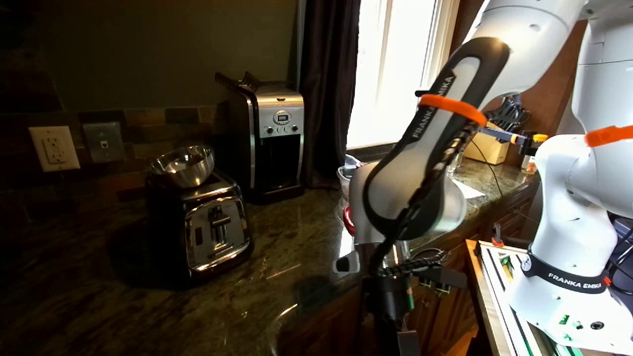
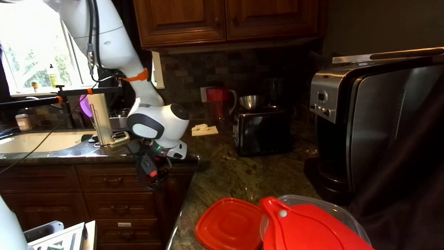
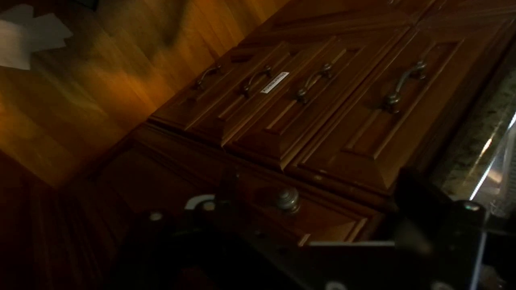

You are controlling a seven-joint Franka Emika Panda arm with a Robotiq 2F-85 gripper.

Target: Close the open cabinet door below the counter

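Warm plank floor (image 3: 109,84) takes up the far left of the wrist view, with a white thing (image 3: 30,38) cut off there. Right of it stand dark brown drawers (image 3: 294,117), and beside these, on the near side, the cabinet door (image 3: 260,197) with its round knob (image 3: 288,200); shadow swallows its edges, so I cannot tell whether it stands ajar. Near the front edge of the dark stone tabletop (image 3: 483,125), the pincer (image 3: 318,177) reaches in with blurred fingers (image 3: 421,191) spread wide, the knob showing through the gap; whether anything touches is impossible to judge. In an exterior view the pincer is a dark tangle just off the tabletop, overlapping the drawers, and the door fades into gloom. A red lid (image 2: 229,222) lies near; beside it a red piece (image 2: 308,227) over a clear container (image 2: 343,215) runs out of sight, and a curtain (image 2: 395,208) covers part of the coffee maker (image 2: 367,114). In an exterior view again, a toaster (image 1: 207,232) stands on the left bearing a metal bowl (image 1: 184,167), its side black with shadow; the arm (image 1: 405,202) blocks part of the tabletop by the window (image 1: 388,74), and the pincer's lower end is cut off.
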